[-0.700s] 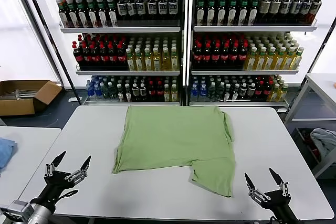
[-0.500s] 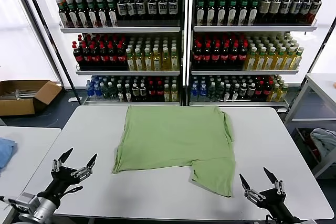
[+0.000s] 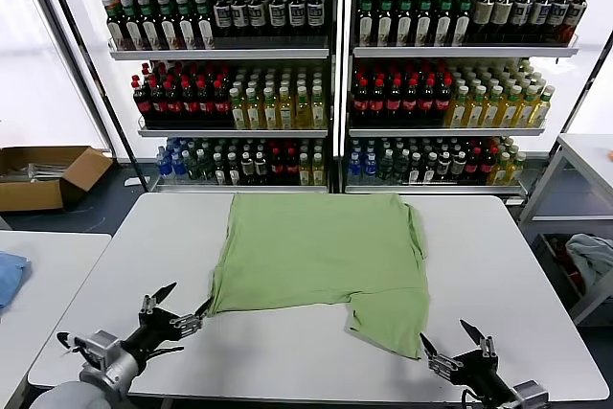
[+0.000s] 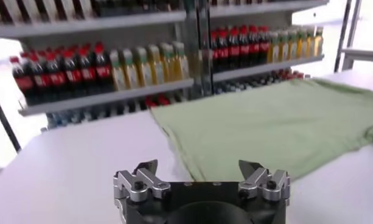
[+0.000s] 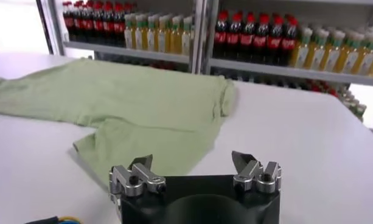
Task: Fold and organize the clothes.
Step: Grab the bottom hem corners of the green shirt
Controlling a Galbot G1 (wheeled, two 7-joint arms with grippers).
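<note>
Left gripper (image 3: 175, 309) and right gripper (image 3: 450, 349) gape empty at the bench's (image 3: 498, 246) near edge, bottle shelves (image 3: 330, 83) behind, flanking a plain green shirt (image 3: 321, 256) lying flat.

My left gripper (image 3: 175, 307) is now closer to the shirt (image 3: 321, 256), near its front left corner. My right gripper (image 3: 450, 348) now sits nearer the shirt's front right corner.

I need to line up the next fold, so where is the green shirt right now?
In the head view the green shirt lies spread on the white table, centred toward the far edge by the bottle shelves; the open left pincer is near its near-left corner.
</note>
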